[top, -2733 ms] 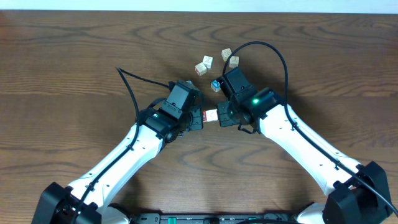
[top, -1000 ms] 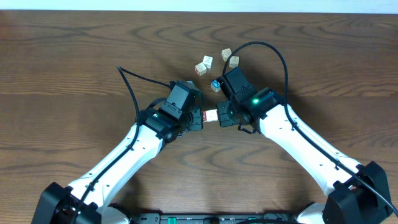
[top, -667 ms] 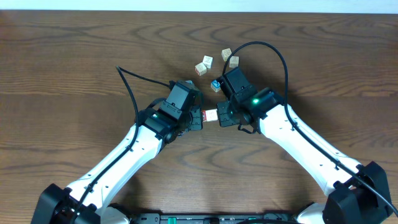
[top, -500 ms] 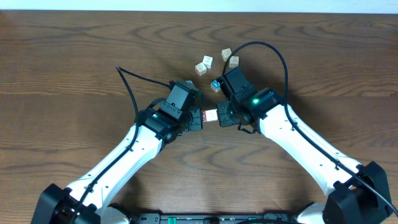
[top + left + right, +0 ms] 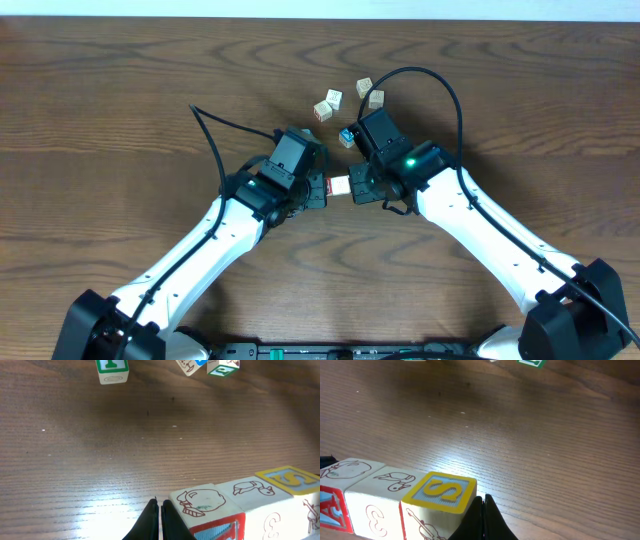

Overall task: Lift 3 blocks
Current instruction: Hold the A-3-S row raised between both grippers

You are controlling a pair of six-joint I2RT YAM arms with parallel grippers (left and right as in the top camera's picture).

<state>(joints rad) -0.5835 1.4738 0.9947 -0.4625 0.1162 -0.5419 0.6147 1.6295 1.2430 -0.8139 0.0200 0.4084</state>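
Blocks (image 5: 340,184), three of them, hang in a short row above the desk (image 5: 120,90) in the overhead view, caught end to end between my left gripper (image 5: 324,190) and my right gripper (image 5: 353,186). The row's long axis runs straight from one gripper to the other, so both arms are equally near. Some spare cubes (image 5: 323,111) sit apart, further out, and I see no box or tray.

Left wrist view: the left gripper (image 5: 160,510) is clenched on nothing. Its closed tips touch the end of the red-faced block (image 5: 207,507), with the cream block (image 5: 252,492) and the yellow-topped block (image 5: 292,479) lined up beyond.

Right wrist view: the right gripper (image 5: 482,505) is likewise clenched and empty, its tips against the yellow-topped block (image 5: 442,491). I judge the lift depends on both arms squeezing inward along the row and rising together; the row is off the desk now
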